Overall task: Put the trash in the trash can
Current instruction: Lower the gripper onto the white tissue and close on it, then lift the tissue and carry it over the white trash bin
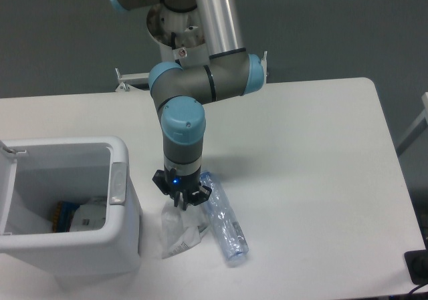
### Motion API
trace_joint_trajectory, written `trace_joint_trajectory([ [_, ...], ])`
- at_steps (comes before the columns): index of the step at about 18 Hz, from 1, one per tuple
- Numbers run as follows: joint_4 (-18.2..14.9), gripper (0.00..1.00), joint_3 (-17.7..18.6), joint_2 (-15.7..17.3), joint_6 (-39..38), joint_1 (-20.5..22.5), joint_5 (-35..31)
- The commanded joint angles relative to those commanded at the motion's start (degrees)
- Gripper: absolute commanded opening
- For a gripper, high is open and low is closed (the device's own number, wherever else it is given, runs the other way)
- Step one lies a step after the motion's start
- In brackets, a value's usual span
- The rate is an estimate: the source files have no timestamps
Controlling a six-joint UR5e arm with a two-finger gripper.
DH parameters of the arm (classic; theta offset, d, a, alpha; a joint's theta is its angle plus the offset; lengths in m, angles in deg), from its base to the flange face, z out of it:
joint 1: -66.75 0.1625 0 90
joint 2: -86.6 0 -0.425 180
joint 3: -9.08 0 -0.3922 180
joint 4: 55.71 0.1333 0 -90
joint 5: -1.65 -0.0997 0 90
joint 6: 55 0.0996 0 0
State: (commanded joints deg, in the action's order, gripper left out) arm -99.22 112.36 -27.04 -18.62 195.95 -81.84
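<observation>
- The gripper points straight down over the top end of the crumpled white wrapper, its fingers drawn in close together right at the plastic — whether they have actually pinched it I cannot tell from here.
- The wrapper lies on the white table, just right of the trash can and just left of the bottle; most of it spreads out below the fingers, toward the table's front edge.
- The crushed clear bottle lies on its side, slanting from beside the gripper's right-hand finger down to the front — touching or nearly touching the wrapper along its left side.
- The trash can stands open at the table's left front, its lid swung out to the left; some items lie at the bottom, one with a blue-and-orange edge.
- A small blue light glows on the wrist above the fingers.
</observation>
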Motion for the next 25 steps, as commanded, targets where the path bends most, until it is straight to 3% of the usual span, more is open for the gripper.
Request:
trace_joint_trajectory([
  [6, -0.09, 0.00, -6.05, 0.18, -3.68, 0.26, 0.53],
  [9, -0.09, 0.00, -13.94, -0.52, -7.46, 1.57, 0.96],
  [14, -0.09, 0.00, -22.92, -0.27, -14.31, 6.15, 9.83],
  [16, -0.09, 0.00, -25.92, 1.57, -18.70, 7.90, 14.73],
  [19, -0.53, 0.00, -24.01, 8.76, -24.94, 8.26, 19.16],
  [22, -0.79, 0.00, -22.60, 13.16, -29.26, 5.99, 19.86],
  [25, -0.79, 0.00, -18.04, 16.16, -28.66, 1.43, 19.42],
])
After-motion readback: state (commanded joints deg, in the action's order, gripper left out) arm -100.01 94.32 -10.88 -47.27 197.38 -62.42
